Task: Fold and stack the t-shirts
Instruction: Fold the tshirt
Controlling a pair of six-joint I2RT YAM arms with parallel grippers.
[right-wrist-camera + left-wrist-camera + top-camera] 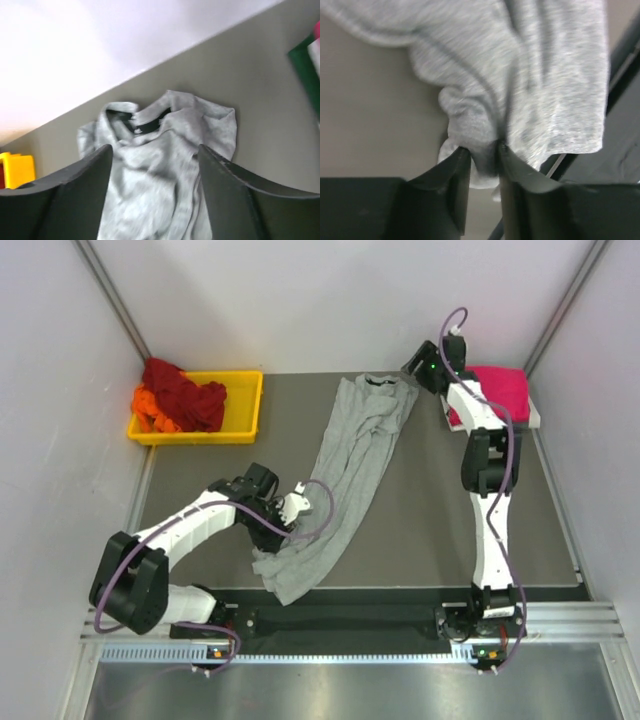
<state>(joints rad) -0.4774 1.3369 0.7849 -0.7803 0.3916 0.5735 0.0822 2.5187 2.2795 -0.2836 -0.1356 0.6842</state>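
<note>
The light heather-grey t-shirt point(350, 465) lies stretched in a long diagonal strip on the table, dark collar point(145, 125) at the far end, hem near the front edge. My left gripper point(293, 508) sits low at the strip's left side near the hem. Its jaws point(484, 150) stand a little apart, with a bunch of the grey cloth point(530, 75) still between the fingertips. My right gripper point(418, 368) hangs wide open above the collar end point(160, 175), holding nothing. A magenta-pink t-shirt point(502, 390) lies folded at the back right.
A yellow tray point(245, 405) stands at the back left, holding a dark red t-shirt point(185, 390) and an orange one point(150, 405). White walls close in the table on three sides. A dark rail point(400, 615) runs along the front edge.
</note>
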